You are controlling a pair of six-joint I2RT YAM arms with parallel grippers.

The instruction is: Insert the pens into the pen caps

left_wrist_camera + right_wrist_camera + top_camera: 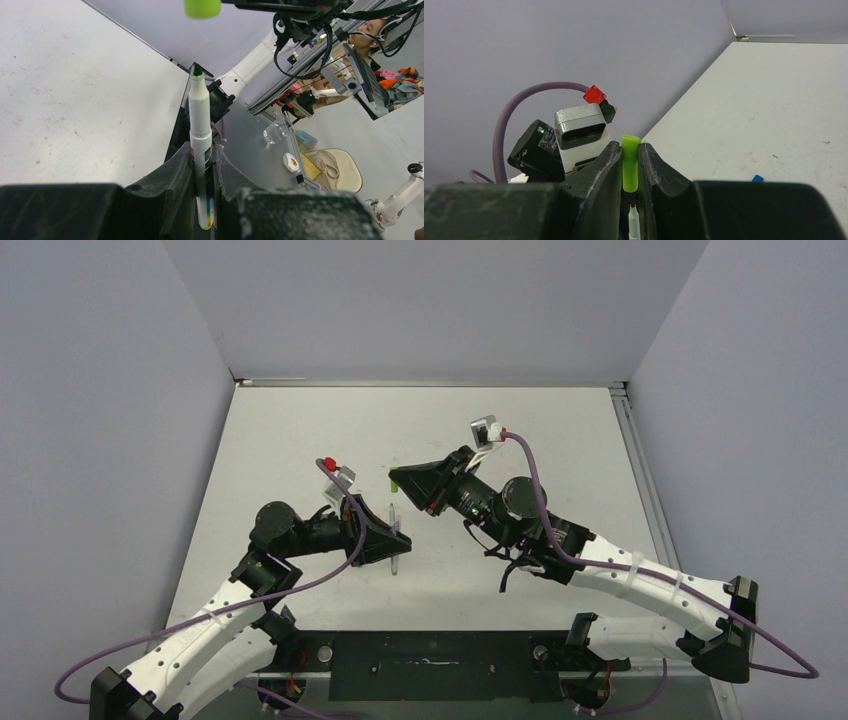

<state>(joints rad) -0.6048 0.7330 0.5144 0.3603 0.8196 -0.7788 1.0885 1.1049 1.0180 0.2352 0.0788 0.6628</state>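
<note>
At mid-table, both arms meet above the white table [300, 430] with their grippers facing one another. Left gripper [398, 540]: jaws clamped on the grey-green pen [392, 515], gripped across the barrel partway along its length. In the left wrist view the left gripper [202, 160] holds the grey-green pen [200, 110] with its dark green tip pointing away from the fingers [177, 170]; the barrel is white-grey, with a multicoloured band at the end behind the grip. Right gripper [399, 478]: jaws clamped on the green cap [393, 483], which projects a little past the fingertips. In the right wrist view the right gripper [630, 150] has the green cap [630, 165] pinched upright between both pads [610, 165]. Pen tip and cap lie roughly in line and near each other, but apart; the left wrist view shows a clear gap between the tip and the green cap [202, 7]. Pen is uncapped. A small blue item [757, 178] lies on the table surface, too little shown to identify.
</note>
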